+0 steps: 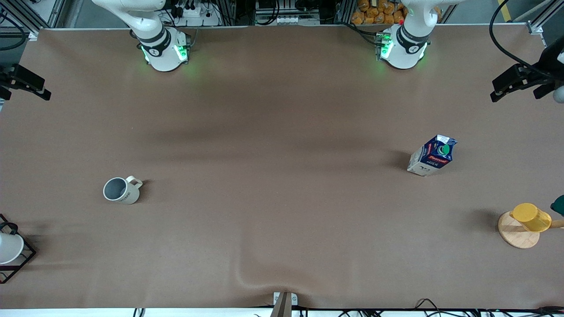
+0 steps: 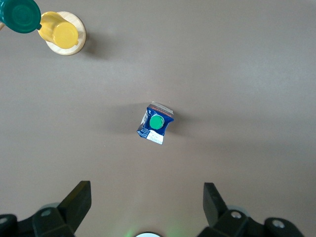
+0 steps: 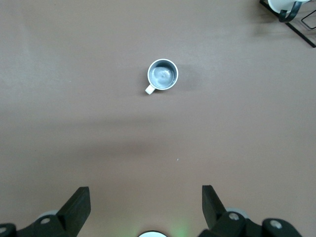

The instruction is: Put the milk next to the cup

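The milk [image 1: 432, 155], a small blue and white carton with a red band and a green cap, stands on the table toward the left arm's end. It also shows in the left wrist view [image 2: 155, 123]. The cream-white cup [image 1: 120, 190] with a grey inside stands toward the right arm's end, and shows in the right wrist view [image 3: 162, 75]. My left gripper [image 2: 147, 202] is open and empty, high above the table near its base. My right gripper [image 3: 146, 202] is open and empty, high above the table near its base. Both arms wait.
A yellow cup on a wooden stand [image 1: 524, 224] stands at the left arm's end, nearer the front camera than the milk. A white vessel in a black wire rack [image 1: 11, 251] stands at the right arm's end. My black grippers [image 1: 520, 81] overhang both table ends.
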